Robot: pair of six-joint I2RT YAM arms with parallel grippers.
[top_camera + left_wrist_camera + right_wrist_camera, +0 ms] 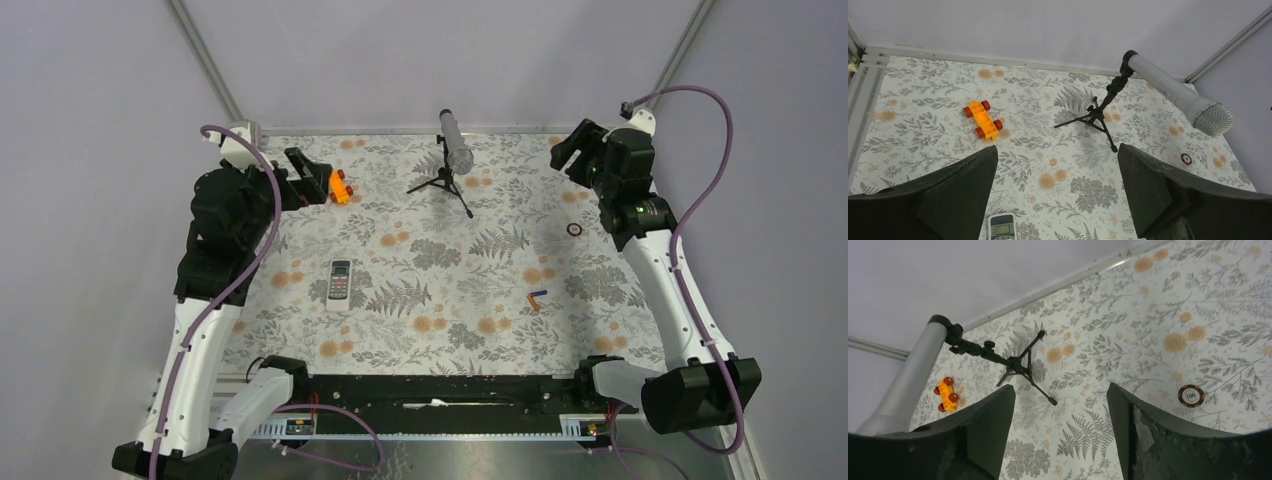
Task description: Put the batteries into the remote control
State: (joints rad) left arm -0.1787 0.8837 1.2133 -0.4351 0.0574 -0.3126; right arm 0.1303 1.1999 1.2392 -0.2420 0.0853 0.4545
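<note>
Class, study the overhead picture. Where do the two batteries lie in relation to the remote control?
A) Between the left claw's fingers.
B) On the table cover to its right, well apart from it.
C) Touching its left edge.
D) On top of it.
B: the batteries lie together on the flowered table cover, far to the right of the remote control.

A fern-and-flower cloth (470, 330) spreads flat. Plain pale grey walls (440, 50) stand behind it and on both sides. Slim metal posts (203, 55) rise at its two back corners. Light is soft, even.
</note>
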